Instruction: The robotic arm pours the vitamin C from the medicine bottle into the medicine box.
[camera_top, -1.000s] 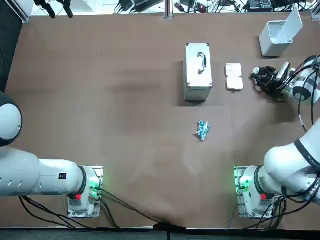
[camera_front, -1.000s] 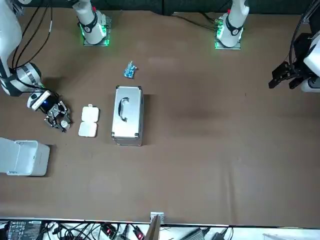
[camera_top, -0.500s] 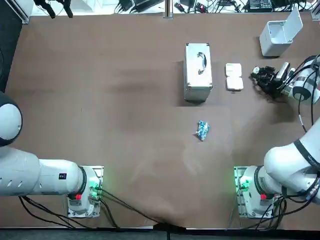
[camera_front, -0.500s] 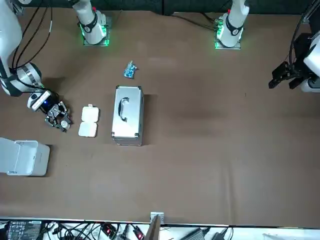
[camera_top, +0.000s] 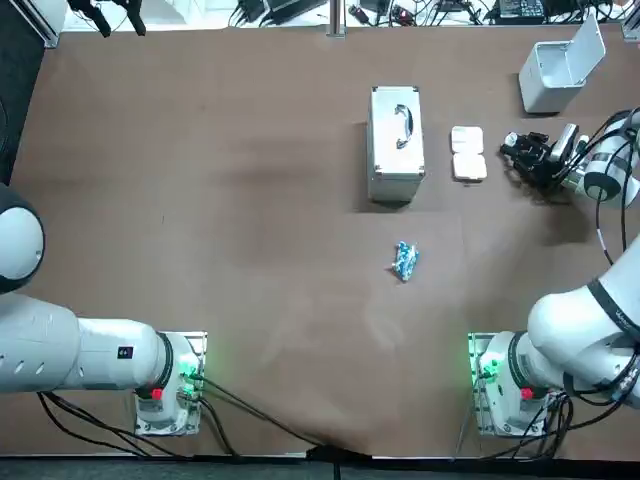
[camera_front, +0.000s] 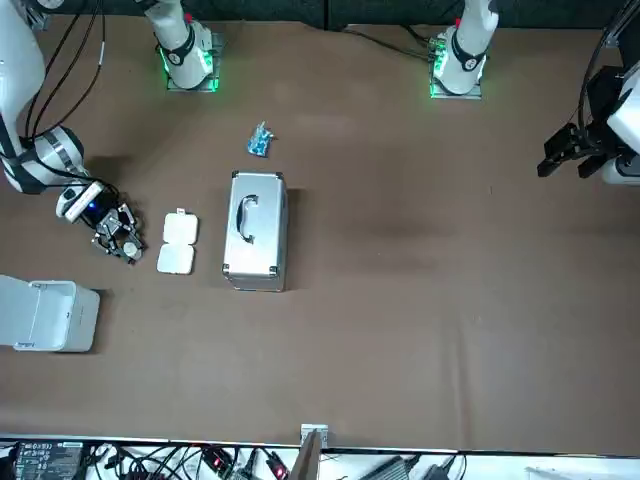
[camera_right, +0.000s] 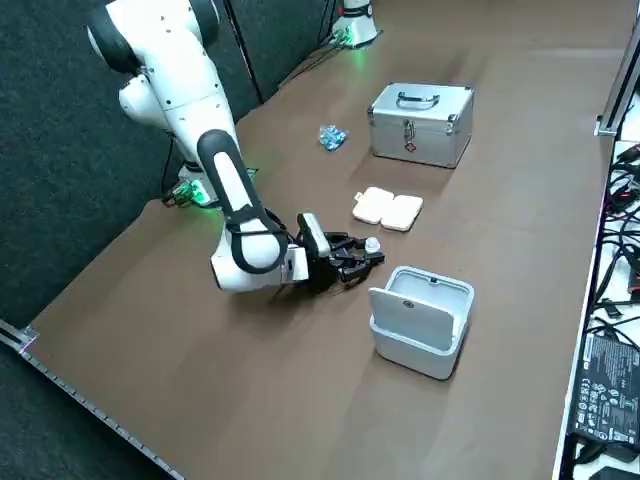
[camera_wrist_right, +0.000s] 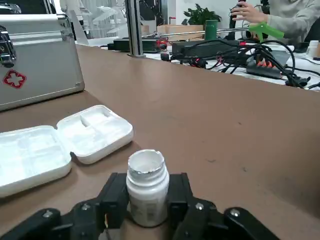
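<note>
Right wrist view: right tool (camera_wrist_right: 147, 196) is clamped tight on the upright white medicine bottle (camera_wrist_right: 145, 172) | down low by the bench (camera_wrist_right: 225, 125) | open white medicine box (camera_wrist_right: 60, 145) lies just beside it | silver first-aid case (camera_wrist_right: 35, 55) sits further along.

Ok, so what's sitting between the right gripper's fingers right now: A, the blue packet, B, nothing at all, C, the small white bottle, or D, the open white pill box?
C: in the wrist view the right gripper has a finger against each side of the upright small white bottle, while the pill box lies open on the table beside it and the blue packet lies apart, nearer the arm bases.
</note>
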